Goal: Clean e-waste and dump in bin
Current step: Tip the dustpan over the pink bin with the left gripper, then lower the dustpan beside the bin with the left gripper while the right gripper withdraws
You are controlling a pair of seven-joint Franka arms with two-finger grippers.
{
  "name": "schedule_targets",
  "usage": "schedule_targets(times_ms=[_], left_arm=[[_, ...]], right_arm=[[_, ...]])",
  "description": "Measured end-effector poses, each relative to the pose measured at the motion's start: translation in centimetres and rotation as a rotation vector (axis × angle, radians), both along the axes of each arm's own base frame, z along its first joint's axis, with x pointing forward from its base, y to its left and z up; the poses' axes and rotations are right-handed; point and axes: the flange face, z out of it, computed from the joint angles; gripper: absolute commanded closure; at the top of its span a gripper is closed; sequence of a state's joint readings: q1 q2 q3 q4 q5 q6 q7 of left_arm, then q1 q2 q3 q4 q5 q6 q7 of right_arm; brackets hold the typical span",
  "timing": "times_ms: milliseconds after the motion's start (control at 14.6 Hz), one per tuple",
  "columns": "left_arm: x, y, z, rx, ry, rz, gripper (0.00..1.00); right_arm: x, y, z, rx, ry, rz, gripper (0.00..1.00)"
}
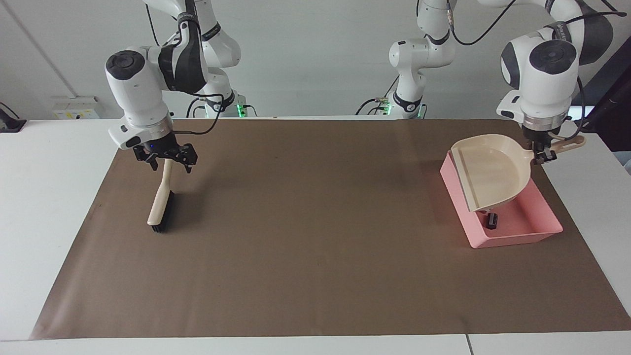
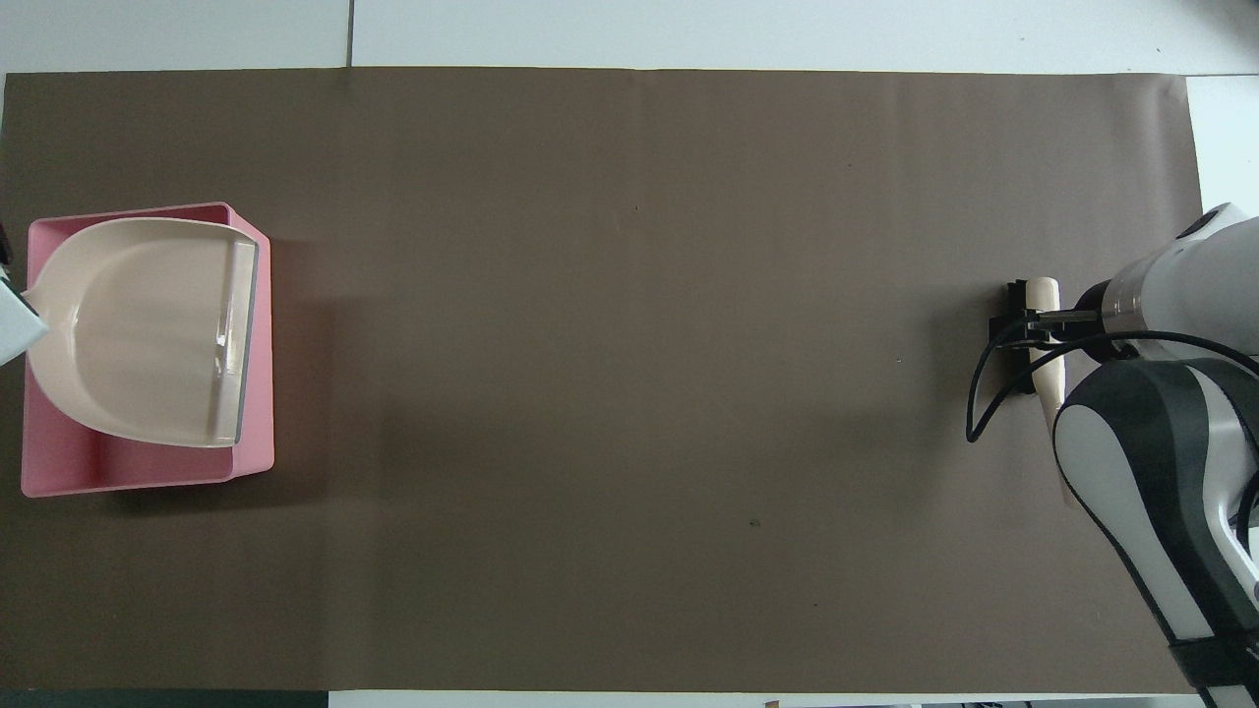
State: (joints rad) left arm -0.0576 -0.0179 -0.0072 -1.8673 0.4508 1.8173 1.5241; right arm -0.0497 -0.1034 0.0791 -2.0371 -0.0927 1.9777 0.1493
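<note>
Facing view first: left gripper (image 1: 541, 154) sits at the left arm's end of the table, clenched on the handle of the cream dustpan (image 1: 493, 170); dustpan held up over the pink bin (image 1: 525, 231), tilted, its open lip toward the table's middle, covering most of the bin's floor; a dark battery-like bit of e-waste (image 1: 491, 220) lies on the bin floor just past the dustpan's lower edge, toward the end of the bin farther from the robots; the white block cannot be seen, hidden or out of sight under the pan; right gripper (image 1: 165, 157) hangs over the top of the brush (image 1: 160, 203) handle at the right arm's end, fingers spread and released, the handle well below them and not gripped as far as I can tell; brush lies on the brown mat (image 1: 315, 246), bristles down, handle end nearer the robots.

Overhead view: dustpan (image 2: 148, 329) covers nearly all of the bin (image 2: 148, 472); no e-waste shows here; left gripper only just enters at the edge, too little to read; right gripper (image 2: 1028, 329) sits over the brush (image 2: 1041, 295) near the mat's (image 2: 629, 393) edge at the right arm's end, arm body hiding most of the handle.
</note>
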Motion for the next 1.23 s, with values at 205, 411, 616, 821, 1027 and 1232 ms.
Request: schedule_targets(times_ms=[205,411,616,821,1027,1232], left_arm=[[-1.0,-6.3,-4.3,-0.093,-0.005,-0.02,1.0],[-3.0,-11.9,-8.6,-0.153,-0.003,-0.025,1.0],[-3.9,-14.6,-11.6,-0.208,0.028,-0.01,1.0],[-3.6,-15.8,-14.0,-0.229,0.044,-0.01,1.0],[-4.2,-17.3,-16.6,-0.261,0.01,-0.006,1.0],[-4.6,-17.6,-17.6,-0.268,0.001,-0.002,0.98]], right_arm=[[0.4,-0.4,6.6,0.002,-0.007,-0.052,0.0],[-0.9,-3.0,13.8,0.034,0.021,-0.134,0.0],[-1.7,-5.4,17.2,0.047,0.032,-0.178,0.0],[-1.2,-4.9,16.2,0.047,0.061,-0.17,0.0],[-1.2,-4.7,15.6,0.047,0.081,-0.167,0.0],[-1.6,-4.6,14.7,0.048,0.103,-0.166,0.0]])
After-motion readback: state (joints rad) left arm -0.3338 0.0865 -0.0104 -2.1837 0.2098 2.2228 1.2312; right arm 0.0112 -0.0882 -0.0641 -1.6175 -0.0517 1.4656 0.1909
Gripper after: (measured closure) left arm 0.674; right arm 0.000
